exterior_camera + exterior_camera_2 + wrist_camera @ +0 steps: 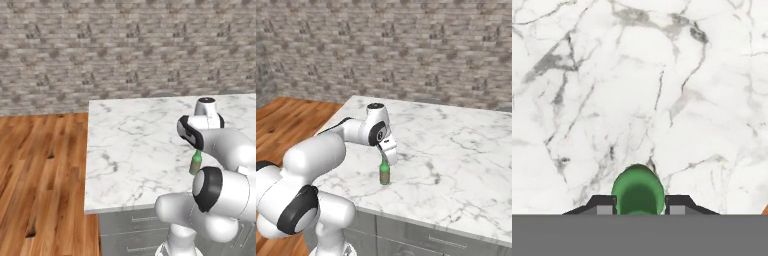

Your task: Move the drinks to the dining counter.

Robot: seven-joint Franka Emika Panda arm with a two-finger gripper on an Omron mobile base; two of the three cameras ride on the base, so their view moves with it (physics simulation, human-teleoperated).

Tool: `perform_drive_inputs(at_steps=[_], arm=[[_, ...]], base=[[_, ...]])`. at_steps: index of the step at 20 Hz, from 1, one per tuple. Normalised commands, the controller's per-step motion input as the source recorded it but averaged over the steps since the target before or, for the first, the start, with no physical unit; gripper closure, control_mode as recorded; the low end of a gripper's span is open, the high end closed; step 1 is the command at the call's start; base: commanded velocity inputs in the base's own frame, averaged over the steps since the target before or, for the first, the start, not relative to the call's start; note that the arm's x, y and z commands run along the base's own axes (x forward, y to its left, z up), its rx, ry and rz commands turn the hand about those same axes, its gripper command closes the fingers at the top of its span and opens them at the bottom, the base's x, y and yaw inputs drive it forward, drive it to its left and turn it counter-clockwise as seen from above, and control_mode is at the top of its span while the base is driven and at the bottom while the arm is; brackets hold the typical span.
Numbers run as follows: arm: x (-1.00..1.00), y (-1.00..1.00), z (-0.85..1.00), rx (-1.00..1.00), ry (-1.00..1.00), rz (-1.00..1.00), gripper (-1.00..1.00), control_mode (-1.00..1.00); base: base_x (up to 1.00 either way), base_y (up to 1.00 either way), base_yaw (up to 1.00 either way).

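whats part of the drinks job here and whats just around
Part of the job:
- green glass bottle, upright
- gripper, shut on the bottle's neck
- dining counter, marble, under the bottle

Just around:
- wood floor
- brick wall

Green glass bottle, upright on white marble dining counter, near front edge

A wall of grey-brown stone bricks was seen across the back of the room. A floor of warm brown wooden planks was laid below it. Grey drawer fronts with slim handles were seen in front.
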Motion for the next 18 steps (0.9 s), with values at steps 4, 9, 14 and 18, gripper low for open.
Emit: perform_drive_inputs(at_steps=[4,9,14,18], arm=[[0.0,0.09,-0.28,0.0,0.0,-0.06,1.0,-1.0],[0.0,0.2,-0.3,0.0,0.0,-0.08,1.0,-1.0],[-0.02,0.08,-0.22,0.0,0.0,-0.08,1.0,-1.0],[-0.1,-0.04,-0.09,0.0,-0.03,-0.05,-1.0,-1.0]], base=[[0.0,0.0,0.0],[0.0,0.0,0.0],[0.0,0.0,0.0],[0.0,0.0,0.0]])
